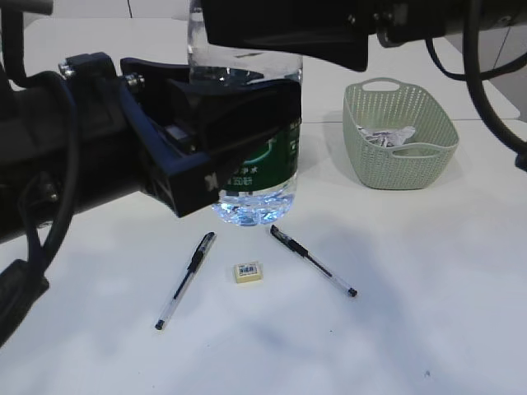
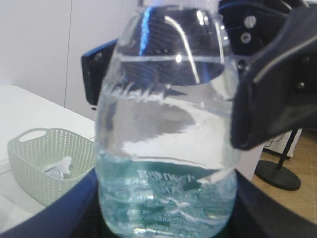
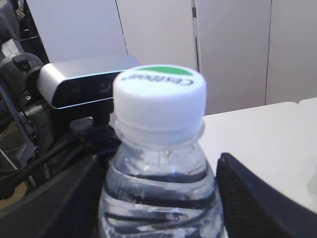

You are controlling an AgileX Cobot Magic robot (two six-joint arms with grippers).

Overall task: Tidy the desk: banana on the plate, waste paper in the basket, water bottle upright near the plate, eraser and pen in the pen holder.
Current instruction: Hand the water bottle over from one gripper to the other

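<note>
The water bottle is held upright, clenched by the left fingers at its body with the right fingers open below its cap, for steady placement on the bench.

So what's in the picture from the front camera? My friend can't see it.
An upright water bottle is held above a white table, with the left pincer around its body and the right arm above it. In front lie two pens and an eraser; a green basket holds crumpled paper.
</note>
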